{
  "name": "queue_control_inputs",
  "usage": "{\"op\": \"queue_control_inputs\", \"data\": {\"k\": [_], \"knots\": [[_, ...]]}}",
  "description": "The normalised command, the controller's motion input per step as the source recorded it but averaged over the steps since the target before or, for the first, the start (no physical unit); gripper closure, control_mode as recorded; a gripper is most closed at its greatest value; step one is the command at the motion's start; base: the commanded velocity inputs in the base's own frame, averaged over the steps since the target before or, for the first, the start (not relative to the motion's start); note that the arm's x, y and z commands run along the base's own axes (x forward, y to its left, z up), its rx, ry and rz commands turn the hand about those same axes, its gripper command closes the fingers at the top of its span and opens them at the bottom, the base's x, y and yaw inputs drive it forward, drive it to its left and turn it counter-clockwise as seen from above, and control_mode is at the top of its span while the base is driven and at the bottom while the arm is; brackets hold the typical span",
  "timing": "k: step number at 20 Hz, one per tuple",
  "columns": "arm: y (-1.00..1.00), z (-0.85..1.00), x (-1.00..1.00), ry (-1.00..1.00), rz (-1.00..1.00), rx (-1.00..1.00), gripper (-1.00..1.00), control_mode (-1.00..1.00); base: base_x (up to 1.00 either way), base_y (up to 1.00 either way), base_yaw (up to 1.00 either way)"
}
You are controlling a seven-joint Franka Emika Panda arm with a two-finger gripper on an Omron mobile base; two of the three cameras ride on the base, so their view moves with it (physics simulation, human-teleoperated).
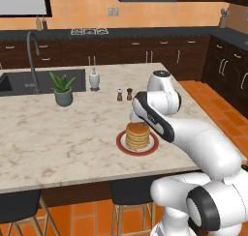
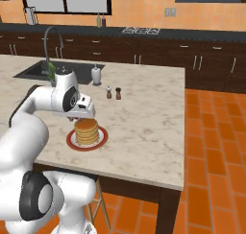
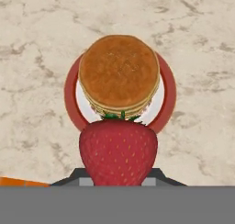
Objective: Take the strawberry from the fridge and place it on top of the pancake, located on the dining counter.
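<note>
A: Reading left to right in the left base view, we note the sink (image 1: 29,82) set in the dining counter (image 1: 58,138), a potted plant (image 1: 62,89), a white soap bottle (image 1: 94,79), two small shakers (image 1: 124,94), then the pancake (image 1: 137,135) on its red-rimmed plate (image 1: 121,145), with the arm bent over it.

B: From the right base view we see again the counter's far edge, the orange tiled floor (image 2: 211,146) beyond it, and the gripper (image 2: 84,117) poised just above the stack.

A: Neither base view resolves the berry. In the hand view we see the strawberry (image 3: 118,152) plainly, large and red with green leaves, clamped between the dark finger tips (image 3: 69,178).

B: So we record the gripper as nearly closed, grasping the strawberry, which hangs above the near edge of the pancake and plate, apart from the top pancake as far as we can tell.
</note>
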Motion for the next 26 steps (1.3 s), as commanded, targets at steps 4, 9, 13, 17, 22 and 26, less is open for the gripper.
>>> {"op": "queue_control_inputs", "data": {"k": [4, 9, 13, 17, 22, 26], "knots": [[0.00, -0.25, 0.51, 0.00, -0.04, 0.00, 1.00, -1.00, 0.00, 0.00, 0.00], [0.00, -0.25, 0.39, 0.00, -0.04, 0.00, 1.00, -1.00, 0.00, 0.00, 0.00], [0.01, -0.23, 0.32, 0.00, -0.05, 0.00, 1.00, -1.00, 0.00, 0.00, 0.00], [0.03, -0.21, 0.06, 0.00, -0.05, 0.00, 1.00, -1.00, 0.00, 0.00, 0.00], [0.05, -0.17, 0.00, 0.00, -0.04, 0.00, 1.00, -1.00, 0.00, 0.00, 0.00], [0.05, -0.17, 0.00, 0.00, -0.04, 0.00, 1.00, -1.00, 0.00, 0.00, 0.00]]}}
